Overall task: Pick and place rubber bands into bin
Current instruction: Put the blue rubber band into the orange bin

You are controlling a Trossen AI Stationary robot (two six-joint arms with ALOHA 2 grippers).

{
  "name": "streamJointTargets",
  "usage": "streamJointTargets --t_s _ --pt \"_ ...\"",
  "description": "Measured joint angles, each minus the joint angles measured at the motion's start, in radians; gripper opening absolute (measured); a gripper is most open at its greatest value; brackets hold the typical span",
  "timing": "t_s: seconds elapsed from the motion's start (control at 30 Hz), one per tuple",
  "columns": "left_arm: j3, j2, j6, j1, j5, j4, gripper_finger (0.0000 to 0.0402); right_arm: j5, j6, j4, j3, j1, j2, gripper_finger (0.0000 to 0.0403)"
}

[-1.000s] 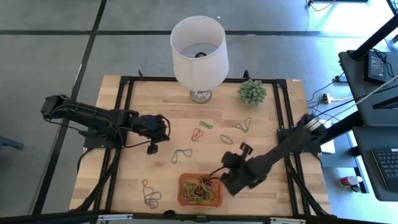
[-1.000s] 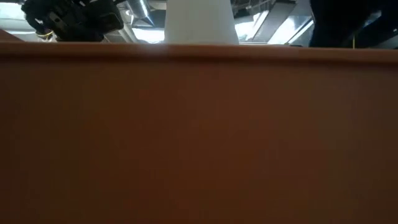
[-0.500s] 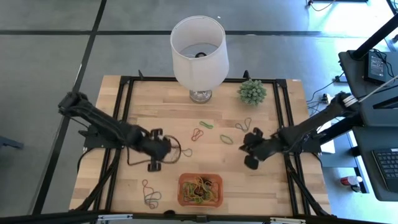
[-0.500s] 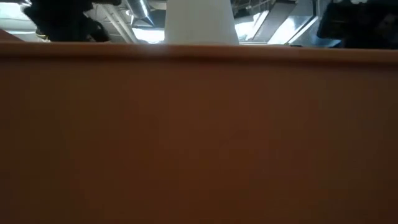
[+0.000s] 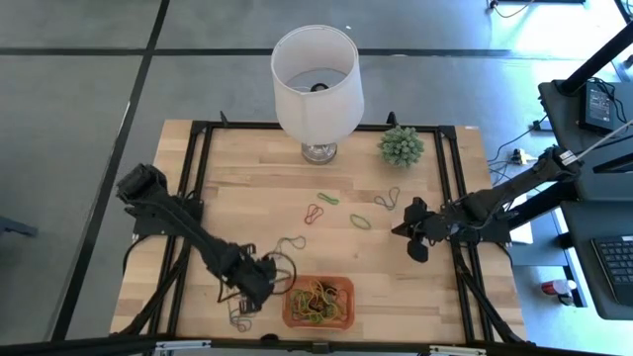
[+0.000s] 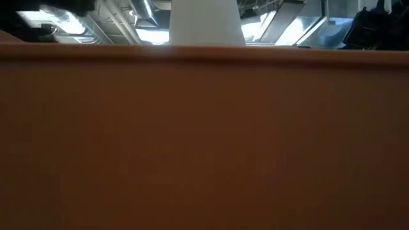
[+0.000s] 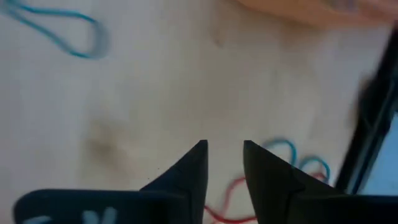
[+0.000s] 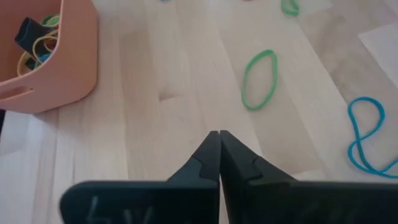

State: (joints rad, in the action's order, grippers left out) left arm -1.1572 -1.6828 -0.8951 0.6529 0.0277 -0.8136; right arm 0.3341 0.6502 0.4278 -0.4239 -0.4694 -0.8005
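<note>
- The left gripper sits low over the near-left of the table, just left of the bin. In its wrist view the fingers stand slightly apart with nothing between them, and a red and blue tangle lies just ahead of the tips.
- That same tangle shows from above as a knot of dark loops on the wood, near the front edge.
- A grey-blue band lies a little farther back, between the left gripper and the table's middle.
- The bin, a shallow orange tray at the near centre, already holds a heap of yellow, green, red and dark bands.
- Farther back lie a red loop, a green one, another green one and a blue twisted one.
- The right gripper hovers to the right of these, its fingers pressed together and empty.
- These rubber bands should be nearly weightless, limp and stretchy, lying flat on the wood. A pinch where strands cross or rise off the surface looks likeliest to catch; tangled ones may come up together.
</note>
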Motion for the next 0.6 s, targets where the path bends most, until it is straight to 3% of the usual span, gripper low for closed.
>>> streamJointTargets --t_s 0.2,0.47,0.6 --pt "0.0 -0.084 0.049 0.101 -0.052 0.106 0.012 0.0 -0.005 0.001 0.006 0.0 0.014 0.0002" --pt "0.0 -0.182 0.045 0.14 0.001 0.121 0.0111 0.001 -0.004 0.001 0.006 0.0 0.013 0.0002" --pt "-0.006 -0.234 0.101 0.139 -0.032 0.113 0.0101 0.003 0.001 -0.002 0.006 0.003 0.013 0.0002"
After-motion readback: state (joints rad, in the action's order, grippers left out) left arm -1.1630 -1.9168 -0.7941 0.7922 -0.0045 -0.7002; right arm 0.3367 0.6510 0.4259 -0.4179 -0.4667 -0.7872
